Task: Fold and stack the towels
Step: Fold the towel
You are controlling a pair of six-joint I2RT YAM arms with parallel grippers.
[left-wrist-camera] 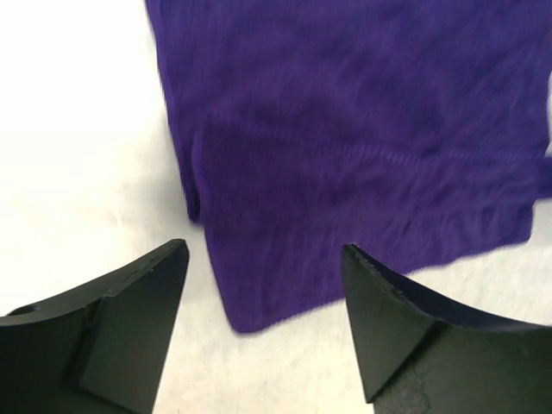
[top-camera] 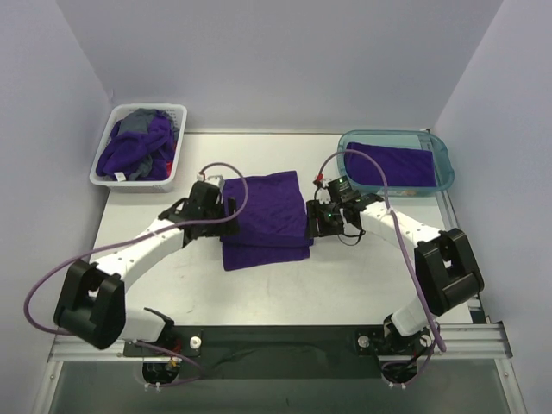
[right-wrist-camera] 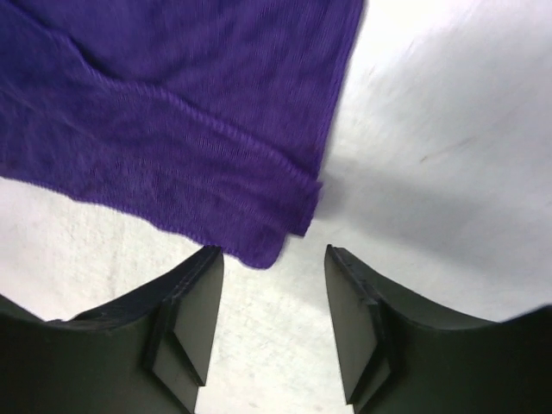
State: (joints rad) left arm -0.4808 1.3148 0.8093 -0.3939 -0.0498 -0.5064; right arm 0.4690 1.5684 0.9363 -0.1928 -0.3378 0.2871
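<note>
while on the table, one towel

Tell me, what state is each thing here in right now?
middle towel: folded, lying flat, not gripped.
tray towel: flat inside the teal tray.
basket towels: crumpled in the white basket.
left fingers: open, empty.
right fingers: open, empty.

The folded towel lies in the middle of the table between my left hand and right hand. Behind it to the left stands the basket (heaped towels inside). Behind it to the right is the tray, holding another towel.
</note>
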